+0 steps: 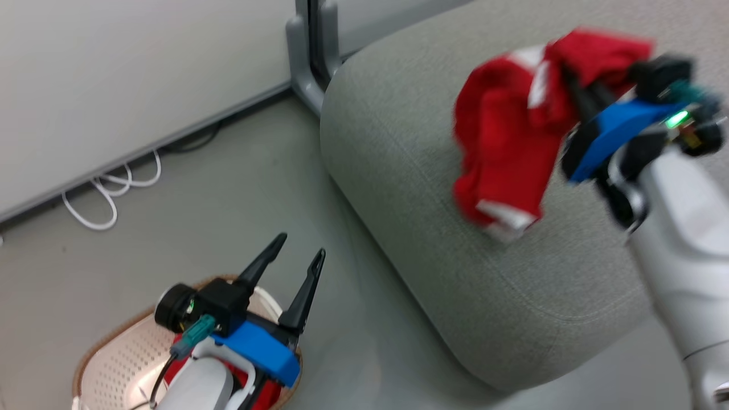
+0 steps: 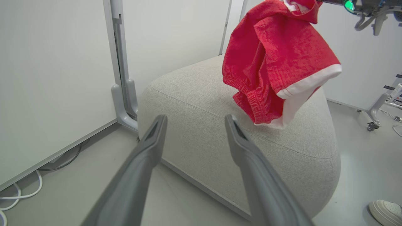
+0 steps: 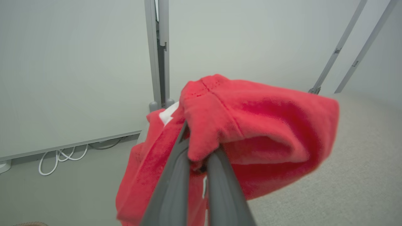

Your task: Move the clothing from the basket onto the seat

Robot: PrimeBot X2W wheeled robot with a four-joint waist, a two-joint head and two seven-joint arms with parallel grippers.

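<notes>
Clamps right gripper (image 3: 198,157) tight on garment (image 1: 507,136), dangling it above seat (image 1: 410,171). Holds left gripper (image 1: 302,244) spread wide, empty, over basket (image 1: 114,347) with red cloth (image 1: 269,394) inside.

The head camera looks steeply down from high up. The large light grey fabric sofa (image 1: 398,171) runs across its right side, and the oval cream perforated plastic basket (image 1: 114,364) lies at its lower left edge. The left wrist camera sits lower, out beyond the sofa's rounded end, facing it roughly level from a short way off. The right wrist camera rides over the cushion — very close to the bright red garment with white trim (image 3: 251,125). All three share that garment, the sofa and the pale wall panels (image 1: 114,68) behind.
</notes>
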